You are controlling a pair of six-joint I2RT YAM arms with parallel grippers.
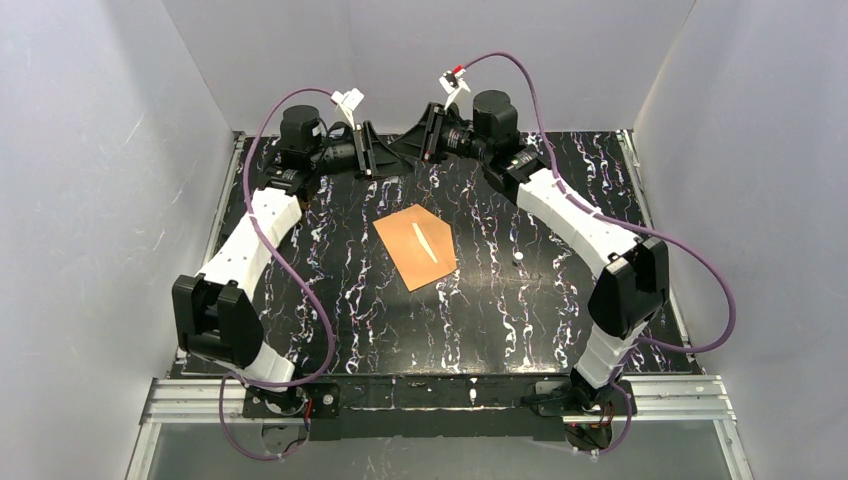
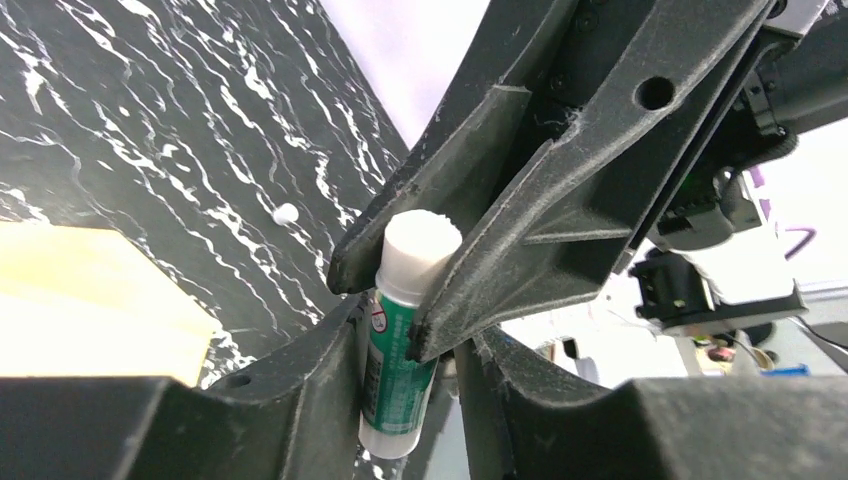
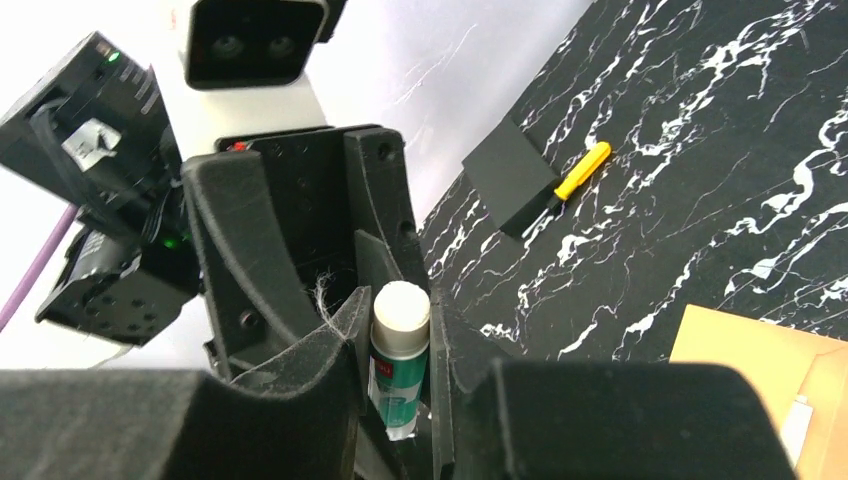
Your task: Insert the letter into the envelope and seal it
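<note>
The left jaws and right jaws meet raised over the far edge of the bench (image 1: 520,320), tips facing each other. Both are at one uncapped glue stick (image 2: 398,350): the left pair, still open, flanks its lower body, the right pair pinches it just under the white top.

The envelope (image 1: 415,247) lies flat mid-bench, below the jaws and toward the bases. Its long axis runs far-left to near-right, and its pointed side faces right. Neither the left arm (image 1: 250,240) nor the right arm (image 1: 570,215) is clearly nearer. A thin pale strip (image 1: 424,243) lies on the envelope; what it is I cannot tell. The letter shows nowhere on its own and is probably inside.

The stick's green label carries a small red mark, but its print is too small to read. No other writing shows.
</note>
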